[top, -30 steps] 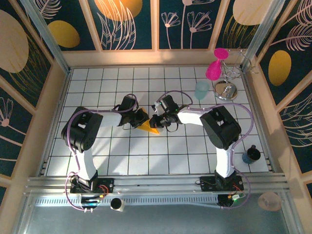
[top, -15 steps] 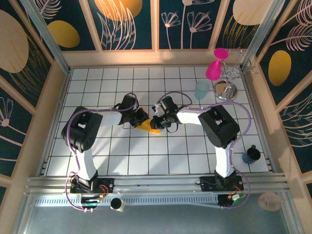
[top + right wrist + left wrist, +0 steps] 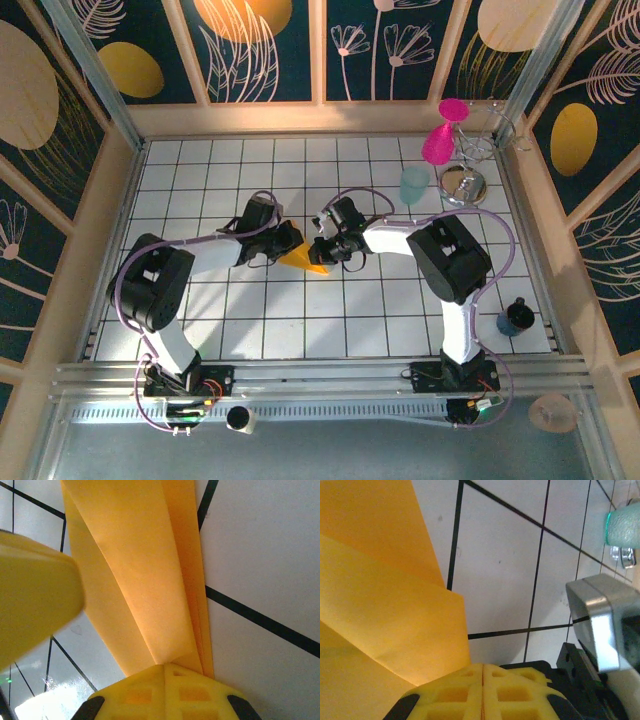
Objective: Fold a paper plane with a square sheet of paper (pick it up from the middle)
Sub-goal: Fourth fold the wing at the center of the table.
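Top external — right tool (image 3: 316, 256) stays pinching the paper plane (image 3: 303, 262) — left arm (image 3: 152, 285) swung outward

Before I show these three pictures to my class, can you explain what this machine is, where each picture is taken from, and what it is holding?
It is two robot arms bolted at the near edge of a white tiled table. The wide picture looks down from above and behind them. The two close-ups come from cameras on the wrists, so each shows its own yellow fingers at the bottom. Between the arms is an orange-yellow paper, already folded into a pointed shape. The right hand is closed on its folded layers. The left hand is closed at the paper's other side; whether it pinches the paper I cannot tell. A pale teal cup stands apart, far right.
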